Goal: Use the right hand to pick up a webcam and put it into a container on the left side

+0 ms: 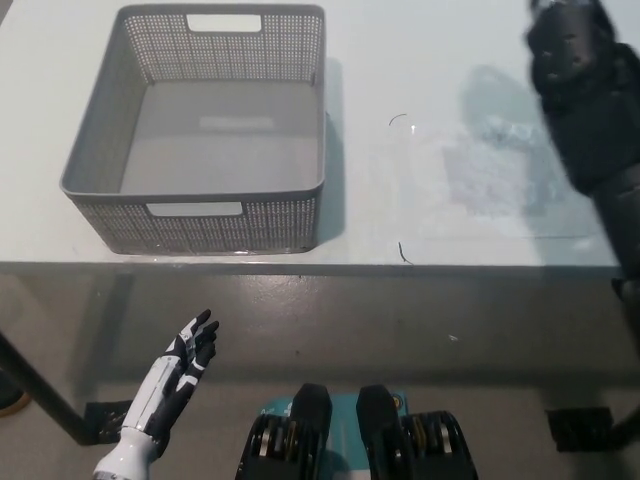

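My black right hand is raised above the table's far right, blurred at the picture's top edge. It is closed around a dark lump that I take for the webcam, which I cannot make out apart from the fingers. The spot on the white table where it lay is now bare, with only a faint shadow. The grey perforated basket stands on the left of the table with nothing in it. My white left hand rests open below the table's front edge at the lower left.
The basket has cut-out handles at its near and far walls. A couple of thin dark marks lie on the table between basket and right arm. The table's front edge runs across the middle of the picture, with grey floor below it.
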`<state>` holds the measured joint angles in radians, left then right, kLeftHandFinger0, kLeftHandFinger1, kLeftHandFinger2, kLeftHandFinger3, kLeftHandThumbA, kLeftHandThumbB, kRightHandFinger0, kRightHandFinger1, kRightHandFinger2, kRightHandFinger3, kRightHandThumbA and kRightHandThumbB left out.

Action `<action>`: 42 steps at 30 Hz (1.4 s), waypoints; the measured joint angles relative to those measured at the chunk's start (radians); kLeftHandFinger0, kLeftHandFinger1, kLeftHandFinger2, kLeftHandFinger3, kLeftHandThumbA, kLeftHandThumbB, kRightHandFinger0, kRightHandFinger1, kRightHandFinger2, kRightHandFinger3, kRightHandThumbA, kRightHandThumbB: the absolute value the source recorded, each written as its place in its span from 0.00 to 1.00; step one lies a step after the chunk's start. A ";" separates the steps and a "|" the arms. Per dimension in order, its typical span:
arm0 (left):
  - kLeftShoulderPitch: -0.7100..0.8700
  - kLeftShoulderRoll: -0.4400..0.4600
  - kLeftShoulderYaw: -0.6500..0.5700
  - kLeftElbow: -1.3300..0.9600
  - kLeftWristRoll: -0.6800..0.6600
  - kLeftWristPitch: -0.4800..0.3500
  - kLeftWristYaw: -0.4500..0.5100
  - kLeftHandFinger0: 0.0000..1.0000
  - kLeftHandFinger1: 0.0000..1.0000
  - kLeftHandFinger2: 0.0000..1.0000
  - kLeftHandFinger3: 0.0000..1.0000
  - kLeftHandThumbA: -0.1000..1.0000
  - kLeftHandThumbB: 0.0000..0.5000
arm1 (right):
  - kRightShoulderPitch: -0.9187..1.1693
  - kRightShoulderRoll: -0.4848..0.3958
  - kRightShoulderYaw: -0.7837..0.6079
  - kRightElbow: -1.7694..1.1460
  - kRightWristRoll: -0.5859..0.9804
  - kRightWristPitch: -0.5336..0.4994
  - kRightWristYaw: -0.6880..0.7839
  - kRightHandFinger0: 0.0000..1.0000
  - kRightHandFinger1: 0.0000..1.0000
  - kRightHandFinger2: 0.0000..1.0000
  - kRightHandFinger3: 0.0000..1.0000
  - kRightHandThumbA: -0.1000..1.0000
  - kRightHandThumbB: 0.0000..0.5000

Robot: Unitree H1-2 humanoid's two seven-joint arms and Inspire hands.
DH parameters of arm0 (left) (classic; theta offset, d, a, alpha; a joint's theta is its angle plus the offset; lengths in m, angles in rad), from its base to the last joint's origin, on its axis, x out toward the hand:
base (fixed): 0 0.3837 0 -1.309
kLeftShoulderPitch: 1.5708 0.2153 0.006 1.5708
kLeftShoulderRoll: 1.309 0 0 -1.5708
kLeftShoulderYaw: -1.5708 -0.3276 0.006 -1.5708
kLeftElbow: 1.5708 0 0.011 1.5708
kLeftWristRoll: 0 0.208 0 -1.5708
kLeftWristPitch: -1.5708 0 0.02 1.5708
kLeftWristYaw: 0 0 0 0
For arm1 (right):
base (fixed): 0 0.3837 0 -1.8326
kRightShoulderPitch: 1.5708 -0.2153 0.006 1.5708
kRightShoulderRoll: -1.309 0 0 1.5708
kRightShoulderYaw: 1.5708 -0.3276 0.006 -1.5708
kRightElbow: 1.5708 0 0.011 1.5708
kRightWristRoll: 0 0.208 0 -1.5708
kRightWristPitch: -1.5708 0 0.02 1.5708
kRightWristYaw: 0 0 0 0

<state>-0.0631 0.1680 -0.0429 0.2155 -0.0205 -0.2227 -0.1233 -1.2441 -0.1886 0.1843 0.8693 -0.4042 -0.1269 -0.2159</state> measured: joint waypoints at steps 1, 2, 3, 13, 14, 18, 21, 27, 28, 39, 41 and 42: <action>0.000 0.000 0.000 0.001 0.000 0.000 0.000 1.00 1.00 1.00 1.00 0.89 0.10 | -0.002 0.019 0.000 -0.008 0.000 0.003 0.003 0.00 0.20 0.61 0.86 0.00 0.35; 0.002 0.000 0.000 0.001 0.000 -0.001 0.000 1.00 1.00 1.00 1.00 0.89 0.10 | -0.009 0.050 0.003 -0.010 0.000 0.004 0.006 0.00 0.23 0.68 0.86 0.00 0.35; 0.004 0.000 0.000 0.001 -0.001 -0.001 0.000 1.00 1.00 1.00 1.00 0.88 0.10 | -0.015 0.073 0.005 -0.008 0.000 0.006 0.007 0.00 0.23 0.68 0.85 0.00 0.38; 0.018 0.000 -0.004 0.002 -0.005 -0.001 -0.013 1.00 1.00 1.00 1.00 0.88 0.08 | -0.113 0.302 0.075 0.146 -0.007 0.013 0.009 0.00 0.24 0.71 0.78 0.00 0.40; 0.019 0.000 -0.004 0.002 -0.004 -0.001 -0.013 1.00 1.00 1.00 1.00 0.88 0.08 | -0.120 0.318 0.082 0.175 -0.008 0.012 0.008 0.00 0.22 0.68 0.74 0.00 0.40; 0.018 0.000 -0.005 0.001 -0.003 -0.001 -0.013 1.00 1.00 1.00 1.00 0.87 0.13 | -0.155 0.367 0.104 0.300 -0.012 0.008 0.001 0.00 0.17 0.66 0.73 0.00 0.39; 0.017 0.000 -0.006 0.000 -0.002 -0.001 -0.013 1.00 1.00 1.00 1.00 0.87 0.08 | -0.179 0.391 0.118 0.388 -0.015 -0.003 -0.008 0.00 0.15 0.61 0.66 0.00 0.37; 0.017 0.000 -0.006 -0.003 -0.003 -0.001 -0.014 1.00 1.00 1.00 1.00 0.82 0.06 | -0.185 0.411 0.123 0.490 -0.015 -0.016 -0.021 0.00 0.29 0.77 0.80 0.00 0.42; 0.017 0.000 -0.006 -0.003 -0.003 -0.001 -0.014 1.00 1.00 1.00 1.00 0.82 0.08 | -0.185 0.412 0.125 0.502 -0.015 -0.016 -0.023 0.00 0.30 0.79 0.82 0.00 0.42; 0.011 0.000 -0.008 -0.012 0.007 0.002 -0.014 1.00 1.00 1.00 1.00 0.85 0.08 | -0.158 0.415 0.159 0.554 -0.020 -0.012 -0.025 0.00 0.38 0.80 0.77 0.00 0.40; 0.010 0.000 -0.009 -0.012 0.008 0.002 -0.014 1.00 1.00 1.00 1.00 0.85 0.08 | -0.154 0.415 0.160 0.557 -0.020 -0.008 -0.025 0.19 0.48 0.81 0.94 0.24 0.37; 0.009 0.000 -0.009 -0.014 0.010 0.003 -0.014 1.00 1.00 1.00 1.00 0.85 0.09 | -0.153 0.415 0.161 0.558 -0.020 -0.005 -0.024 0.33 0.57 0.81 0.99 0.42 0.43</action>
<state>-0.0543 0.1678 -0.0519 0.2017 -0.0106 -0.2199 -0.1370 -1.3966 0.2259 0.3456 1.4273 -0.4247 -0.1314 -0.2395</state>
